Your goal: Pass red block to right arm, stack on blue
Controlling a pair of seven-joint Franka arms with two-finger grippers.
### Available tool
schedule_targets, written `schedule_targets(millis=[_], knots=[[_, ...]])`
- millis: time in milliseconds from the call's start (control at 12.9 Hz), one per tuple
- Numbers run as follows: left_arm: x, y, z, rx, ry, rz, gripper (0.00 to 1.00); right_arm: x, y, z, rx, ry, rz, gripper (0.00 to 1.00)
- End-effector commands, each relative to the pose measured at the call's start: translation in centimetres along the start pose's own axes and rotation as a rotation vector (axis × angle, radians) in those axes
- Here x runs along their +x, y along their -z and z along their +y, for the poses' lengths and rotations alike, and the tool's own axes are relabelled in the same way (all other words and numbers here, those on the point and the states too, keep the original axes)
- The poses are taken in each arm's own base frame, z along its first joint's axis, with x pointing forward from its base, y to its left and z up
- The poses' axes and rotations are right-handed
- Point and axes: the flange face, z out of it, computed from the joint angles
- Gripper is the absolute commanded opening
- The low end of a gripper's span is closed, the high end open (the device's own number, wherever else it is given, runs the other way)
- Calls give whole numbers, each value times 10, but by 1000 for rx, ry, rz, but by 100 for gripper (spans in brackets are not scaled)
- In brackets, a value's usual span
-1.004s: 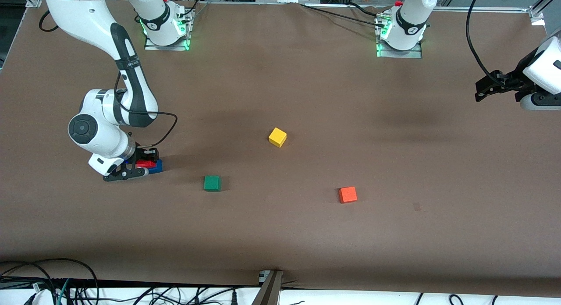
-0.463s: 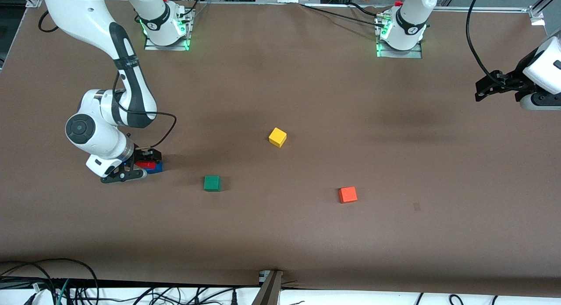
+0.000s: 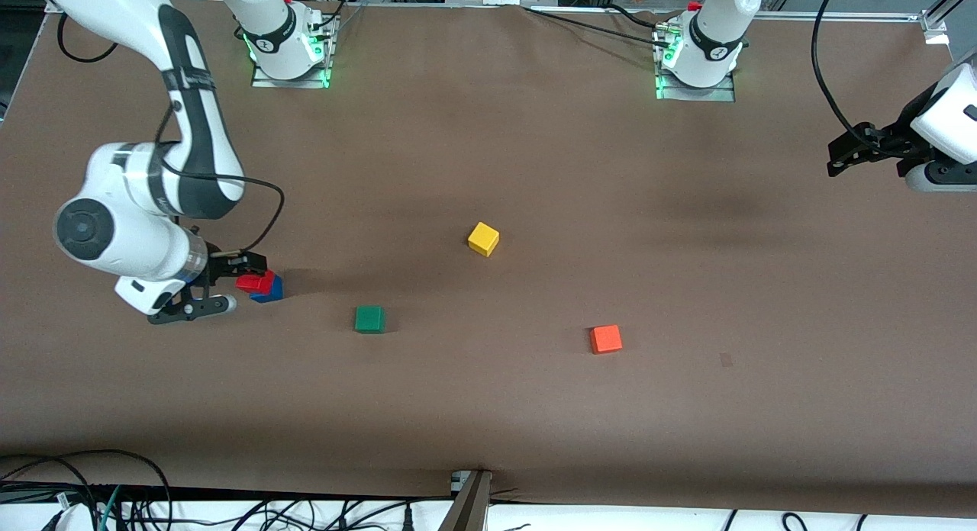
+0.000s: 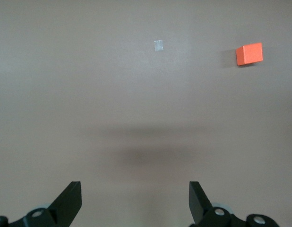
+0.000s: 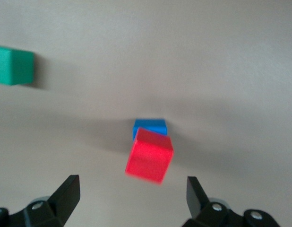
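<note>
The red block [image 3: 254, 281] lies on top of the blue [image 3: 270, 290] cube near the right arm's end of the table, turned askew and off-centre on it. My right gripper [image 3: 240, 281] hangs open just above and beside the stack, touching neither cube. In the right wrist view the red block [image 5: 150, 155] covers most of the blue [image 5: 150, 126] cube, and the right gripper [image 5: 133, 188] stands wide with nothing between its fingers. My left gripper [image 3: 838, 157] waits open over the left arm's end of the table; the left wrist view shows the left gripper [image 4: 135, 189] empty.
A green cube [image 3: 369, 319] lies nearer the front camera than the stack, toward mid-table, and also shows as the green cube [image 5: 12, 65] in the right wrist view. A yellow cube [image 3: 483, 239] sits mid-table. An orange cube [image 3: 606, 339] lies toward the left arm's end.
The right gripper has opened, let go of the red block on the blue cube and drawn up and away toward the right arm's end. The left arm has not moved.
</note>
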Motion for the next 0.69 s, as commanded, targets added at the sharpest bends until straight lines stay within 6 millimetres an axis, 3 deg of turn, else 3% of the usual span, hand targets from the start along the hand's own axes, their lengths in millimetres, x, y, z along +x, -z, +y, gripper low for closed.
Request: schedule_targets(millis=[0, 618], knots=[[1, 6, 2, -11, 9, -4, 100, -3, 47, 7, 6, -3, -63, 100], [0, 5, 5, -13, 4, -5, 100, -50, 160, 21, -3, -36, -141, 100]])
